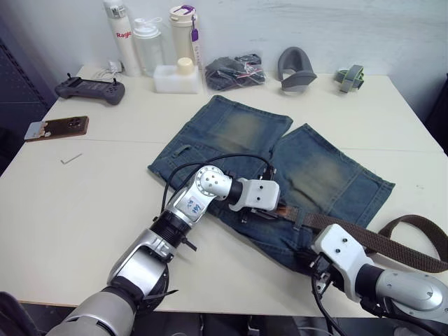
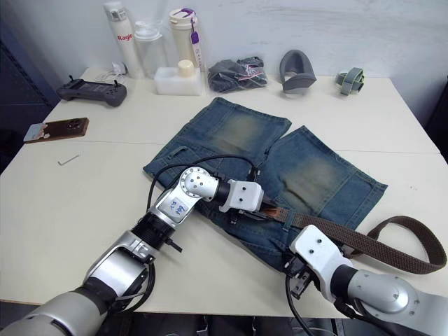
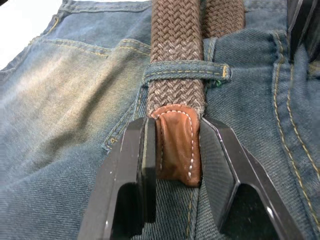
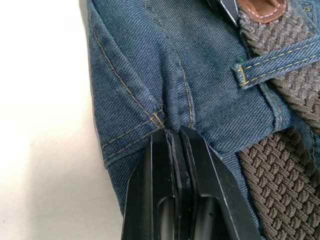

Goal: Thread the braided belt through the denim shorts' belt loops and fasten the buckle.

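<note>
The denim shorts (image 1: 308, 175) lie flat mid-table, with the waistband towards me. The braided belt (image 1: 392, 245) runs along the waistband and curls in a loop off to the right. It passes under one of the belt loops (image 3: 187, 71), and its brown leather tip sticks out past that loop. My left gripper (image 3: 177, 125) is part open around this tip, one finger on each side. My right gripper (image 4: 175, 132) is shut on a fold of the waistband's edge, beside that same belt loop. The buckle is out of view.
Along the back edge stand bottles (image 1: 119, 35), a white container (image 1: 175, 77), a dark bundle with pink cord (image 1: 234, 70), a grey curved piece (image 1: 295, 70) and a green strap roll (image 1: 350, 75). A controller (image 1: 91, 89), a phone (image 1: 57, 127) and a small white piece (image 1: 71, 159) lie at the left.
</note>
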Controlling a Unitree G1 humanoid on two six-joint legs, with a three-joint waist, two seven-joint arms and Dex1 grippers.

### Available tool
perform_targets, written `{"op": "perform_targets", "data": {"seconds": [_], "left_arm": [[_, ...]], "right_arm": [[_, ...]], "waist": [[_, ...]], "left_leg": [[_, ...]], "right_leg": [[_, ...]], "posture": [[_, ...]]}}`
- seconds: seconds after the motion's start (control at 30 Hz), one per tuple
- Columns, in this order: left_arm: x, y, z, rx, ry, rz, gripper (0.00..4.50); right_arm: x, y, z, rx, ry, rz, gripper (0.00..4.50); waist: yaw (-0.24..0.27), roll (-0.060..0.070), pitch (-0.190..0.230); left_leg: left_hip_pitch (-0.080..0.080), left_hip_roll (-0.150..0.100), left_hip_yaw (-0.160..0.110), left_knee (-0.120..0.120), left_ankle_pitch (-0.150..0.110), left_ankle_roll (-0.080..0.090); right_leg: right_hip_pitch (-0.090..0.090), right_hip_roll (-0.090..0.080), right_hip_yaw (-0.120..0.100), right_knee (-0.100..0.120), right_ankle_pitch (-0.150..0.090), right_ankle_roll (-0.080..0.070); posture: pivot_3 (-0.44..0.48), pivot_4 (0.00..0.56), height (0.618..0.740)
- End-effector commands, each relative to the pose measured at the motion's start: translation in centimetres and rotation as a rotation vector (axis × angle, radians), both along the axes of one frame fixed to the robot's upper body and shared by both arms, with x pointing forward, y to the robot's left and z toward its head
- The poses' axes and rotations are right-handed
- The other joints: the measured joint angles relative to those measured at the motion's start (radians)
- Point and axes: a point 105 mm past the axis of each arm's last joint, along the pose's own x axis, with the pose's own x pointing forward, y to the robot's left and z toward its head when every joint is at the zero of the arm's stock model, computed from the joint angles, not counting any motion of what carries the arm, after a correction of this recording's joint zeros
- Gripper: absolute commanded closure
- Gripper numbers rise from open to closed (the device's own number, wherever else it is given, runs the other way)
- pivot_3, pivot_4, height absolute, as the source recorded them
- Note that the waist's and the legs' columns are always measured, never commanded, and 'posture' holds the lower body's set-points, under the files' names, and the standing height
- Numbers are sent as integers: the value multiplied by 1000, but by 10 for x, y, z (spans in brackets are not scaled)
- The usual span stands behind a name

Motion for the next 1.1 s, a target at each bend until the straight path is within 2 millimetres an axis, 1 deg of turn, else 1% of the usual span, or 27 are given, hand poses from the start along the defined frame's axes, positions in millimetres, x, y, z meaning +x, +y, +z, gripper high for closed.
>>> {"op": "perform_targets", "data": {"seconds": [0.03,0.1,0.23,0.3,0.37,0.47,0.53,0.63,0.77,0.8,0.87,0.97,1.03,1.1], "left_arm": [[0,-3,6,-3,-89,-26,3361],[1,-3,4,0,-95,-28,3361],[7,0,1,11,-158,-20,3635],[11,1,2,7,-185,-8,3700],[17,6,8,-7,-197,20,3724],[29,22,20,-18,-196,78,3748],[35,36,26,-9,-187,110,3757],[39,56,34,16,-157,135,3855],[41,78,41,47,-128,152,3977],[42,82,42,57,-123,157,4057],[46,92,41,80,-119,180,4450],[44,94,40,82,-80,172,4450],[37,90,34,75,-35,146,4450],[36,87,30,49,-7,159,4450]], "right_arm": [[-20,21,3,1,21,85,4500],[-19,21,3,2,23,85,4500],[-18,21,3,0,25,84,4500],[-18,21,3,-1,27,84,4500],[-19,22,2,-1,37,85,4500],[-20,21,0,-4,47,83,4500],[-20,19,-1,-10,51,80,4500],[-21,18,-2,-20,62,82,4500],[-21,18,-1,-18,67,90,4500],[-21,18,-1,-18,69,93,4500],[-20,17,-1,-19,69,97,4500],[-19,17,-1,-19,68,99,4500],[-19,17,0,-19,67,101,4500],[-19,17,0,-20,65,100,4500]], "waist": [[-1,0,0],[-1,0,0],[0,-1,0],[0,-1,-1],[-1,-1,-1],[-2,-1,0],[-3,-1,0],[-3,0,0],[-1,0,0],[-1,0,0],[0,0,0],[2,-1,-1],[1,-1,-1],[0,-1,-1]], "left_leg": [[0,0,0,0,0,0],[0,0,0,0,0,0],[1,0,0,0,-1,2],[1,0,0,0,-2,3],[2,0,0,0,-2,3],[2,0,0,0,-2,3],[3,0,0,0,-2,3],[3,0,0,0,-2,3],[4,1,0,-1,-1,2],[4,1,0,-1,-1,2],[4,1,0,-1,-1,2],[4,1,0,-1,-2,3],[4,1,0,-1,-2,3],[4,1,0,-1,-2,3]], "right_leg": [[0,0,0,0,0,0],[0,0,0,0,0,0],[0,0,0,0,0,0],[1,0,0,0,0,-1],[2,0,0,0,0,-1],[2,0,0,0,0,-1],[2,0,0,0,0,-1],[2,0,0,0,0,-1],[2,0,0,0,0,-1],[2,0,-1,0,0,-1],[2,0,-1,0,0,-1],[3,-1,-1,0,-3,-6],[4,-1,-1,-1,-3,-7],[4,-1,-1,-1,-3,-7]], "posture": [[0,150,649],[0,150,649],[0,150,649],[0,150,649],[0,150,649],[0,150,649],[0,150,649],[0,150,649],[0,150,649],[0,150,649],[0,150,649],[0,150,649],[0,150,649],[0,150,649]]}}
